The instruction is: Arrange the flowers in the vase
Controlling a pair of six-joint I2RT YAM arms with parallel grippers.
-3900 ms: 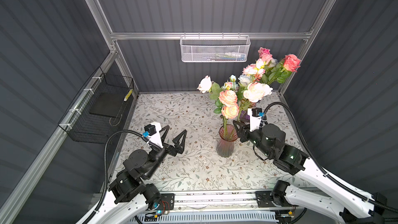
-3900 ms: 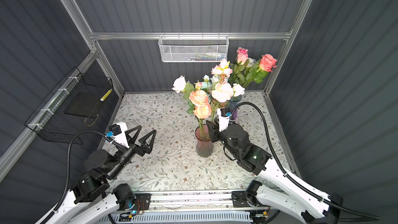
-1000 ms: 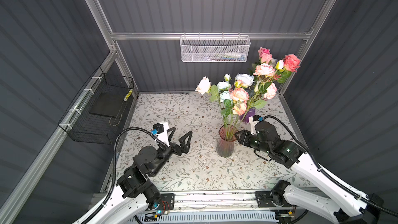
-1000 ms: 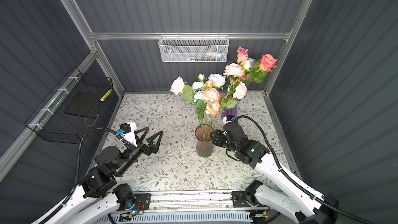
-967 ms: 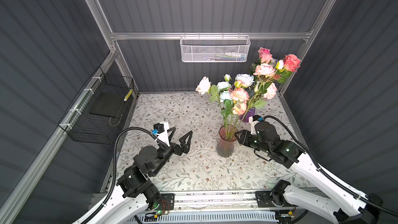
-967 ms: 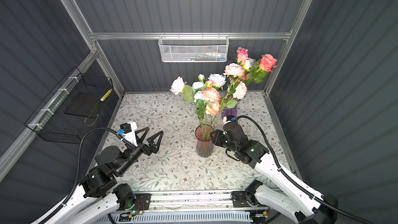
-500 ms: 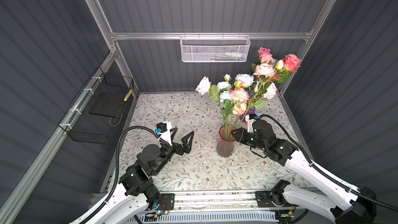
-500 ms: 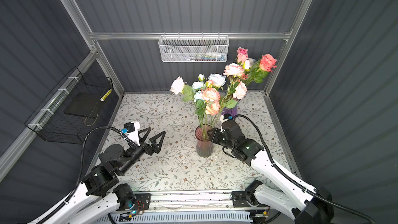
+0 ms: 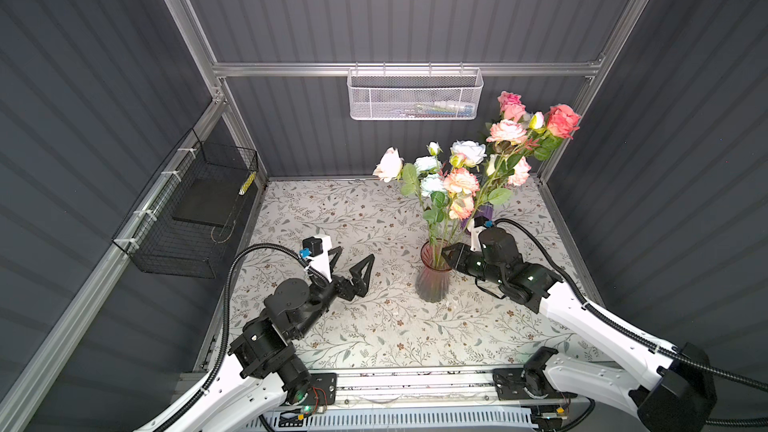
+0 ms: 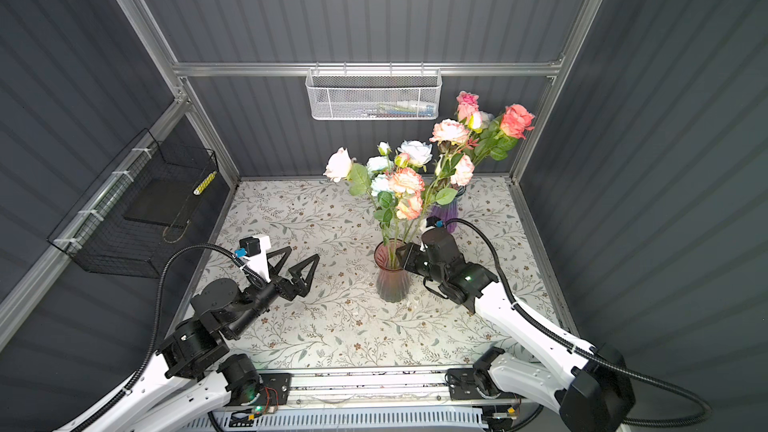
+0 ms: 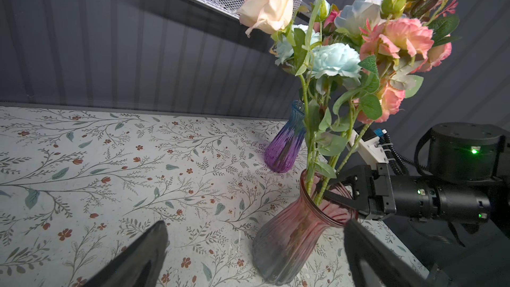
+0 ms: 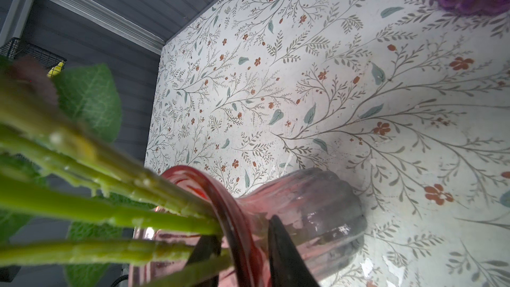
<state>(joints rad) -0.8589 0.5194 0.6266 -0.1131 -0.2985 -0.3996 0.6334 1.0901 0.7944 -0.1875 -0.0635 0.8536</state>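
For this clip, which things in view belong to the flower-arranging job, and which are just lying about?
Job in hand:
- flowers
- pink vase
- purple vase
- right gripper, at the pink vase's rim
- left gripper, open, apart from the vases

Lying about:
- white basket, hung at the back
- black basket, hung at the left

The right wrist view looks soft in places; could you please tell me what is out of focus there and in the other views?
Right wrist view: the stems and pink vase rim near the lens are blurred, the table sharp, with a soft vase shadow. Left wrist view: flowers sharp, fingers of the left gripper dark and blurred. Both top views: evenly lit, sharp throughout.
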